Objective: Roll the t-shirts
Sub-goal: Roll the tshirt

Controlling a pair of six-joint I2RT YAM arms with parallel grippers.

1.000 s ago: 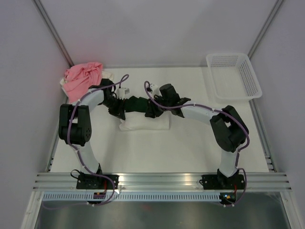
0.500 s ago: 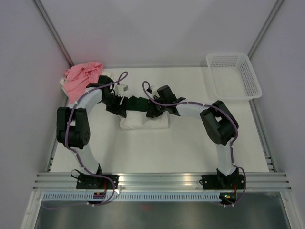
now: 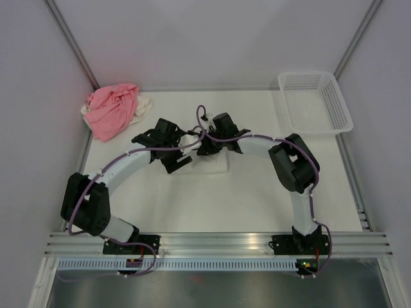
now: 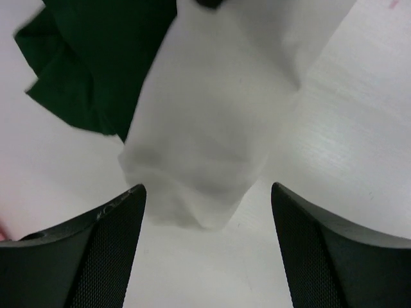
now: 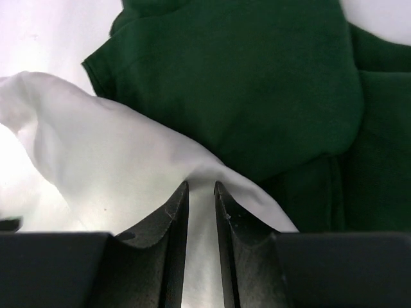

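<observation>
A folded cream-white t-shirt (image 3: 215, 165) lies mid-table under both wrists. My right gripper (image 5: 200, 186) is shut on a raised fold of this cream t-shirt (image 5: 96, 160), with the dark green t-shirt (image 5: 257, 77) bunched just beyond it. My left gripper (image 4: 207, 188) stands open, its fingers (image 4: 115, 244) on either side of the cream t-shirt's (image 4: 212, 128) near end without gripping it; the green t-shirt (image 4: 96, 58) lies at upper left. From above, the left gripper (image 3: 174, 162) and right gripper (image 3: 204, 151) meet over the cloth, and the arms hide the green one. A pink t-shirt (image 3: 114, 109) is heaped at the back left on another cream one (image 3: 145, 102).
A white mesh basket (image 3: 314, 102) stands at the back right corner. Metal frame posts and pale walls close in the table's back and sides. A rail (image 3: 218, 244) runs along the near edge by the arm bases.
My left gripper has opened and let go of the cloth, and its arm has swung up and to the right. The right gripper keeps its grip and has moved lower.
</observation>
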